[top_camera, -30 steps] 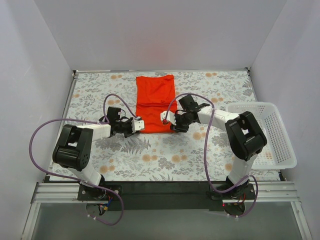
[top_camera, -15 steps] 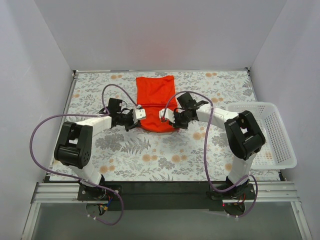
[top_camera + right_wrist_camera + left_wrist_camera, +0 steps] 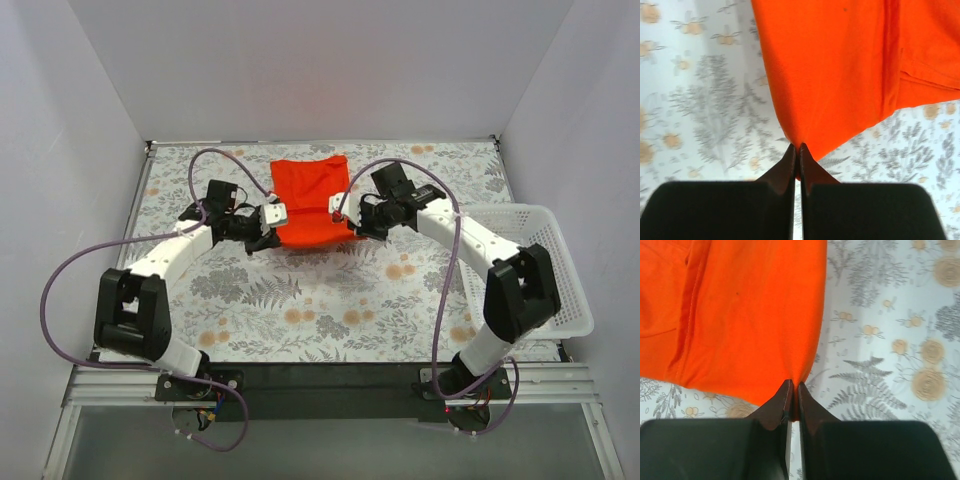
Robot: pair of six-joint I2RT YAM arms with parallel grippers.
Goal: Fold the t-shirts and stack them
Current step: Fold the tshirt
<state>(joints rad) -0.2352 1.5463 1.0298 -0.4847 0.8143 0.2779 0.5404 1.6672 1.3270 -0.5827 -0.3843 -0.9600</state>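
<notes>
Fold in progress: left claw (image 3: 792, 390) and right claw (image 3: 796, 150) each pinch a near corner of the t-shirt (image 3: 310, 195).

Within the last second both closed tight on the orange cloth and drew its near edge away from the arms, so the shirt, at the far middle of the flowered desk (image 3: 330, 300), now looks shorter. The halving fold seems under way; laying the edge down and stacking remain.
</notes>
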